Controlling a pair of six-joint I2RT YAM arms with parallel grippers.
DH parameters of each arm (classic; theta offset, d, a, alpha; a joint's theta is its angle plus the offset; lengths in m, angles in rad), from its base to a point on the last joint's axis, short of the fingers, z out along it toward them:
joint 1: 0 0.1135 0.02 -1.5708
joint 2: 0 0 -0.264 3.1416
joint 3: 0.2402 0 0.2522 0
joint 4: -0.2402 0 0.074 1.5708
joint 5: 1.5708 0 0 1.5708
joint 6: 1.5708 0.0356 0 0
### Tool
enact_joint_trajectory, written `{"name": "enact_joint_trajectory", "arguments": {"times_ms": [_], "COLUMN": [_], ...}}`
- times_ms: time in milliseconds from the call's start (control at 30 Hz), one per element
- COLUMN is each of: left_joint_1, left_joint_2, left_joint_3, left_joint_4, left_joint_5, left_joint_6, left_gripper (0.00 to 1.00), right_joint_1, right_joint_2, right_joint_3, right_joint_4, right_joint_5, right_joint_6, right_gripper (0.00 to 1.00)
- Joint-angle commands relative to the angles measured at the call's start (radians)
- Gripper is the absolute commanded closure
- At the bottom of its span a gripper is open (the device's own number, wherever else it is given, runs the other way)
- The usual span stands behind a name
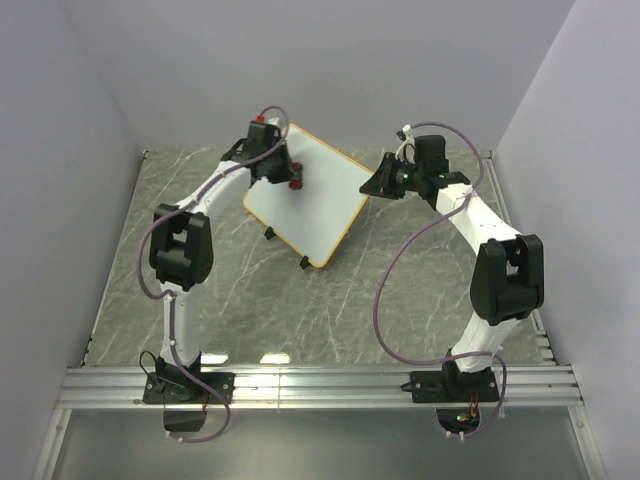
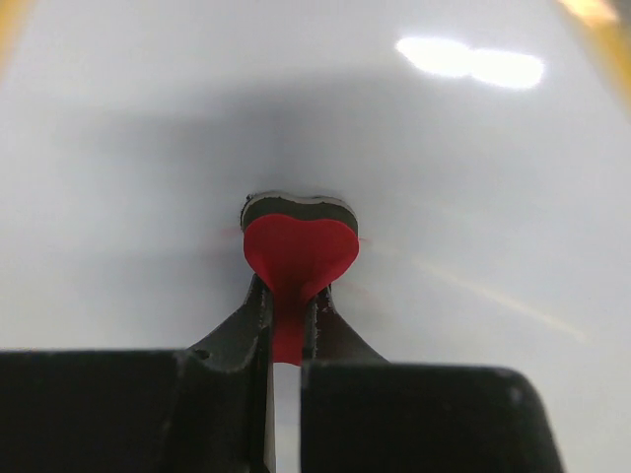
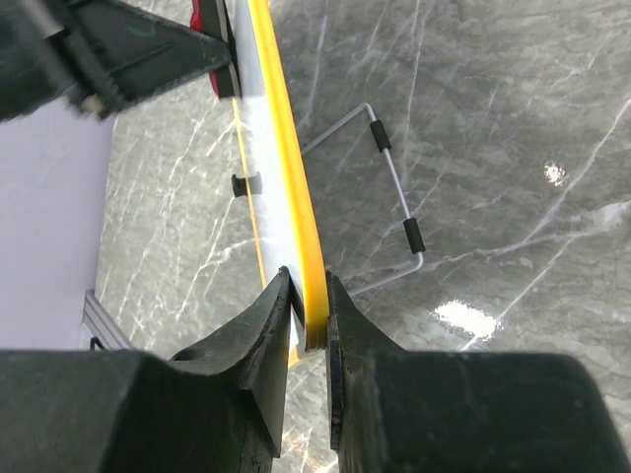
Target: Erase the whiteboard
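The left gripper [image 2: 286, 320] is clamping the red-and-black eraser [image 2: 299, 241] and pressing its pad against the whiteboard [image 1: 315, 215]. The board is sitting tilted at table centre, and its long axis appears to be running 10 to 4 o'clock. Most of the face is lying toward 6 o'clock from the eraser. The right gripper [image 3: 308, 310] is pinching the yellow rim at the 3 o'clock corner. The face is showing glossy white, nearly unmarked.
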Motion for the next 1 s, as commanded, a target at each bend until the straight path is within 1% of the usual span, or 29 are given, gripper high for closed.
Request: {"name": "enact_joint_trajectory", "arguments": {"times_ms": [0, 67, 167, 200, 333, 367, 433, 467, 533, 567, 633, 733, 900, 967], "left_joint_1": [-0.163, -0.207, -0.21, -0.203, -0.119, -0.074, -0.033, 0.002, 0.03, 0.049, 0.056, 0.061, 0.04, 0.003], "left_joint_2": [0.013, 0.0, -0.028, -0.031, -0.017, -0.016, -0.011, -0.005, 0.03, 0.047, 0.099, 0.144, 0.113, 0.115], "left_joint_3": [0.065, 0.041, -0.005, -0.01, -0.007, -0.018, -0.022, -0.016, 0.007, 0.049, 0.126, 0.18, 0.137, 0.166], "left_joint_4": [0.001, 0.019, 0.039, 0.035, 0.005, 0.011, 0.015, 0.015, -0.005, -0.021, -0.077, -0.119, -0.076, -0.087], "left_joint_5": [0.097, 0.117, 0.125, 0.105, 0.093, 0.093, 0.087, 0.084, 0.084, 0.079, 0.064, 0.054, 0.094, 0.113], "left_joint_6": [0.023, 0.005, -0.018, -0.017, -0.014, -0.023, -0.023, -0.023, -0.014, 0.003, 0.024, 0.049, 0.023, 0.038], "left_gripper": [1.0, 1.0, 1.0, 1.0, 1.0, 1.0, 1.0, 1.0, 1.0, 1.0, 1.0, 1.0, 1.0, 1.0], "right_joint_1": [0.06, 0.061, 0.061, 0.061, 0.061, 0.06, 0.061, 0.061, 0.06, 0.06, 0.061, 0.061, 0.06, 0.06], "right_joint_2": [0.033, 0.034, 0.034, 0.034, 0.027, 0.022, 0.022, 0.021, 0.021, 0.022, 0.022, 0.025, 0.025, 0.027], "right_joint_3": [-0.051, -0.05, -0.05, -0.053, -0.063, -0.065, -0.07, -0.071, -0.071, -0.07, -0.066, -0.06, -0.063, -0.068], "right_joint_4": [-0.135, -0.137, -0.134, -0.131, -0.127, -0.127, -0.129, -0.126, -0.127, -0.127, -0.13, -0.134, -0.132, -0.13], "right_joint_5": [0.023, 0.026, 0.026, 0.024, 0.023, 0.024, 0.024, 0.023, 0.021, 0.021, 0.021, 0.024, 0.026, 0.026], "right_joint_6": [-0.094, -0.094, -0.094, -0.094, -0.093, -0.094, -0.095, -0.095, -0.092, -0.095, -0.095, -0.097, -0.097, -0.097], "right_gripper": [1.0, 1.0, 1.0, 1.0, 1.0, 1.0, 1.0, 1.0, 1.0, 1.0, 1.0, 1.0, 1.0, 1.0]}}
